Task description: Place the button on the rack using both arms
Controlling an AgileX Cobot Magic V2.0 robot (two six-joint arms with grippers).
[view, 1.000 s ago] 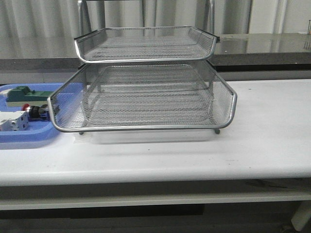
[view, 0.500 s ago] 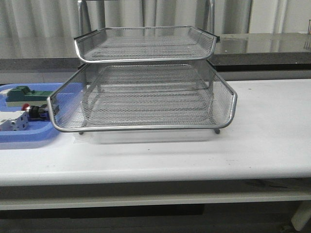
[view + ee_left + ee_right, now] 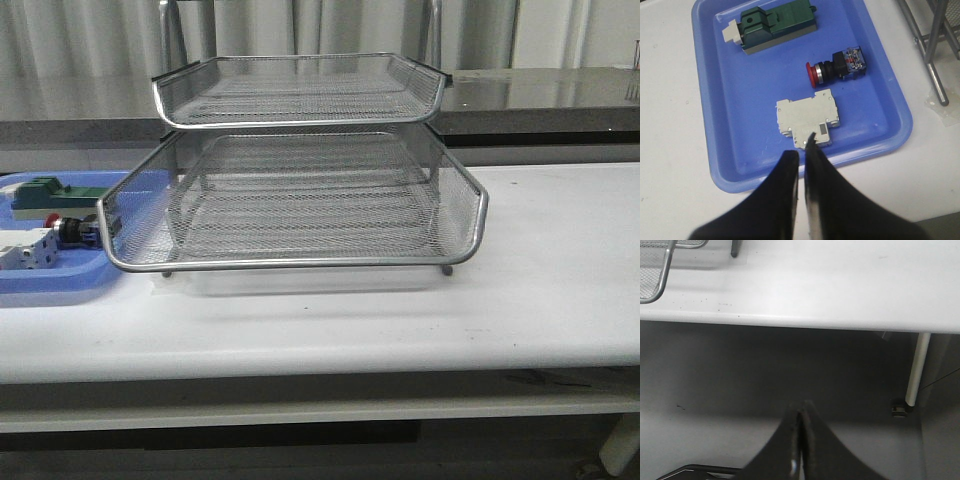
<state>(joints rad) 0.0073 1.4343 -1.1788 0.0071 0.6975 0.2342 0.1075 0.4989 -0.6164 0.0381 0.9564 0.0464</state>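
The button [image 3: 836, 66], with a red mushroom head, black collar and blue-black rear block, lies on its side in the blue tray [image 3: 720, 120]. It also shows in the front view [image 3: 68, 229] at the far left. The rack [image 3: 300, 200] is a silver wire-mesh tray stand in the middle of the table. My left gripper [image 3: 802, 150] hovers above the tray's edge, shut and empty, its tips over the white switch block [image 3: 807, 117]. My right gripper [image 3: 801, 407] is shut and empty, above and in front of the table's edge. Neither arm shows in the front view.
The blue tray [image 3: 50, 280] stands left of the rack and also holds a green flat component [image 3: 777, 25] and the white switch block. A rack leg [image 3: 935, 60] stands right beside the tray. A table leg [image 3: 916, 370] shows under the white table [image 3: 540, 290].
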